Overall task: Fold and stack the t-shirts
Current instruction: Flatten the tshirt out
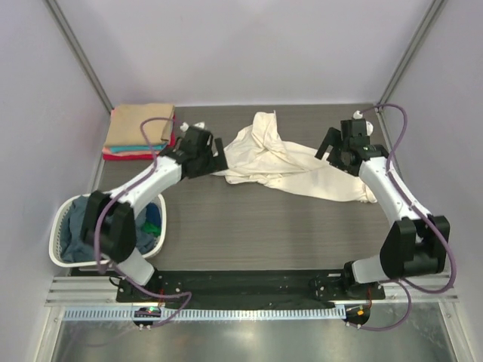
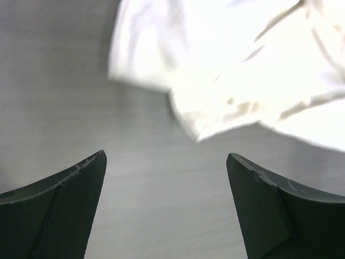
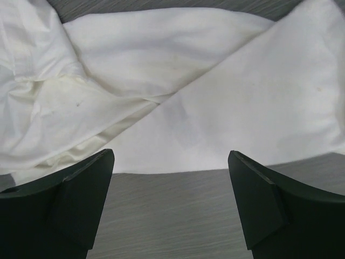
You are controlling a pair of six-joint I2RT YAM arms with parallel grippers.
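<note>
Left and right jaws wide, empty, cream-white t-shirt (image 1: 290, 162) crumpled between them, apparently untouched

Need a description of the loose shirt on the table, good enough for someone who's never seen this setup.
On the dark wood-grain table, look at the middle, towards the far edge: the cream-white t-shirt lies there crumpled. It is the only pale, unfolded shirt on the tabletop; the others are coloured, folded in the far-left stack or bunched in the white basket.
</note>
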